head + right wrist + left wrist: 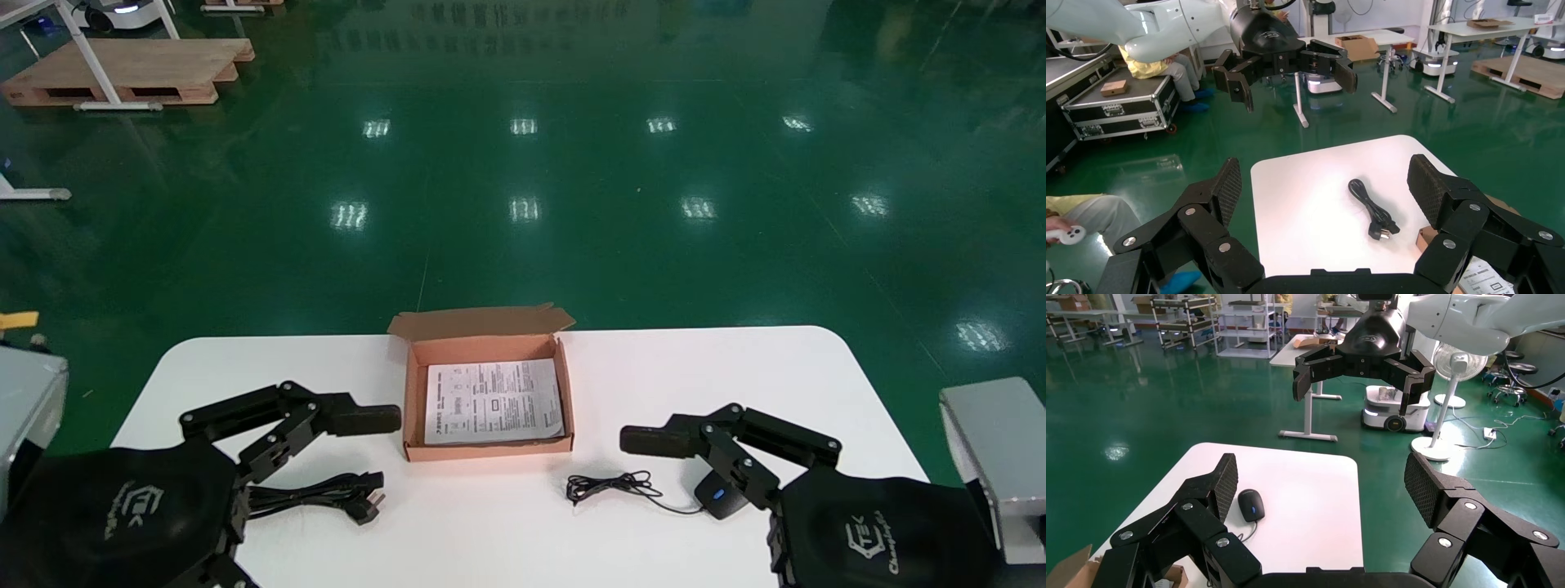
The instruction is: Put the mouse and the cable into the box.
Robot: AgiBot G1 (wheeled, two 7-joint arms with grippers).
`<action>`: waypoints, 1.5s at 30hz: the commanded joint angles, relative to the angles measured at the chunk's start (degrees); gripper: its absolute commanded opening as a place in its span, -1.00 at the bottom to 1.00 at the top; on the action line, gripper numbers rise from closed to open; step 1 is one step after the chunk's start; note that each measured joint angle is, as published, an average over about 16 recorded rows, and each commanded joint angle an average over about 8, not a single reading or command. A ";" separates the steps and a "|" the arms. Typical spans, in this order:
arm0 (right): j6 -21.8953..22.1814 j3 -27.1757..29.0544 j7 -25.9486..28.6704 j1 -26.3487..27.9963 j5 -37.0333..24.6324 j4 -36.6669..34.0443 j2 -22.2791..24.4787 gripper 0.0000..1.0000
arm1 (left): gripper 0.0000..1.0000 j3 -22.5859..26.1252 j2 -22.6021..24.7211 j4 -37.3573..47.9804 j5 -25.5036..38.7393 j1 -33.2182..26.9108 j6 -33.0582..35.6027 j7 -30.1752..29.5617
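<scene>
Head view: left claw (327, 486) and right claw (682, 502) hover high, fingers spread, flanking the box (489, 448).

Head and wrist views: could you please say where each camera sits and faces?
Left wrist view: on the left wrist, facing across the table at the mouse and right hand; left hand frames it.
Right wrist view: on the right wrist, facing the cable and left hand; right hand frames it.
Head view: on the head, looking down at box, both hands.
All share the table.
</scene>
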 commanded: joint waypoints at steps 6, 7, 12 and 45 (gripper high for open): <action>0.00 0.00 0.00 0.00 0.00 0.00 0.00 1.00 | 1.00 0.00 0.00 0.00 0.00 0.00 0.00 0.00; 0.00 0.00 0.00 0.00 0.00 0.00 0.00 1.00 | 1.00 0.00 0.00 0.00 0.00 0.00 0.00 0.00; 0.00 0.00 0.00 0.00 0.00 0.00 0.00 1.00 | 1.00 0.00 0.00 0.00 0.00 0.00 0.00 0.00; 3.14 -3.75 -2.65 1.06 -10.19 -0.60 -2.47 1.00 | 1.00 5.03 -1.10 -2.81 18.06 -5.02 0.15 4.91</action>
